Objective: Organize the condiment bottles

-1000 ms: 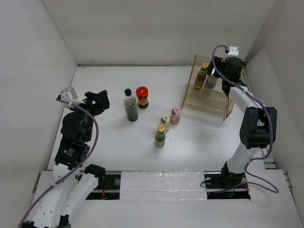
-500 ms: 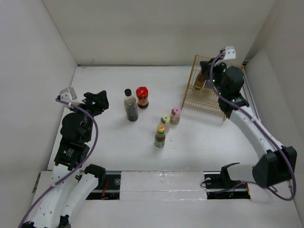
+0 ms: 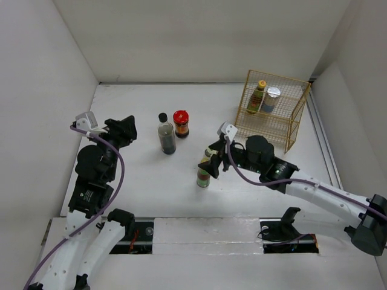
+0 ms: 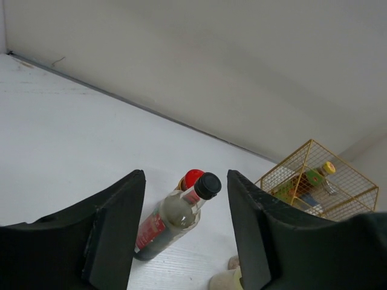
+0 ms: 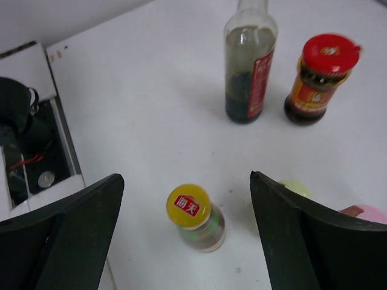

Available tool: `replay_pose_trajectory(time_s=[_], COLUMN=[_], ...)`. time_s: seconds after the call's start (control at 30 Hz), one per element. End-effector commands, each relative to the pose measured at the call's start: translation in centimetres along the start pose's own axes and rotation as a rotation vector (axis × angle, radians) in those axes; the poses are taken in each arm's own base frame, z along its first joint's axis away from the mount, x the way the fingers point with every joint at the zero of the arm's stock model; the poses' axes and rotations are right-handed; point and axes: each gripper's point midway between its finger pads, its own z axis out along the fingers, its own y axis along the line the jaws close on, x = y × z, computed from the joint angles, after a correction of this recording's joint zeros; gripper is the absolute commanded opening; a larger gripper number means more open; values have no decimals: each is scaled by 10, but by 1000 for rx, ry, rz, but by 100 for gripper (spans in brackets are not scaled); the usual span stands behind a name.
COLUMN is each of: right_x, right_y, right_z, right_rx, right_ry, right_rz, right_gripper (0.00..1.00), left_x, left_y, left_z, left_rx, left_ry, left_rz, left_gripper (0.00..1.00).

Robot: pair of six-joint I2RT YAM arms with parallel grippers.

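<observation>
The right gripper (image 3: 210,161) is spread wide above a green-labelled bottle (image 5: 195,219), and nothing is gripped. The yellow shaker (image 5: 294,188) and the pink shaker (image 5: 363,212) are seen just beside that bottle. The dark bottle (image 3: 167,136) and the red-lidded jar (image 3: 181,124) are stood side by side farther back. A second green bottle (image 3: 258,97) and the silver-lidded jar (image 3: 271,100) are seen inside the basket (image 3: 266,125). The left gripper (image 3: 126,128) is parted and empty, well apart at the left.

surface: white desk (image 3: 136,181) | mid-desk, toward far edge: tall dark glass bottle with black cap (image 3: 167,138) upright, just beside squat dark jar with red lid (image 3: 181,124) | nearer the front edge: small green-labelled bottle with yellow cap (image 3: 204,176) upright, yellow-capped shaker (image 5: 294,188) and pink-capped shaker (image 5: 366,213) close by | far right corner: gold wire basket (image 3: 260,124)
</observation>
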Motion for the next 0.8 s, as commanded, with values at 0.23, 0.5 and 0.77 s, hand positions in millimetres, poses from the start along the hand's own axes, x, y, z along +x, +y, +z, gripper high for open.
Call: replay_pose_trajectory(time_s=[0.23,0.5,0.77], right_x=[46,43,-65], right_y=[19,9,8], right_z=[17,34,19], right_rx=[-37,8,34], right_ry=[109,50,-229], right_rz=[22,30,-9], right_gripper=[86,34,17], left_x=[-14,-15,-14], left_y=[-14,-17,-16], left_z=[1,1,1], left_rx=[49,62,62], left_ry=[-32,-35,-34], left_rz=[-9,-11,-11], left_gripper=[56,57,57])
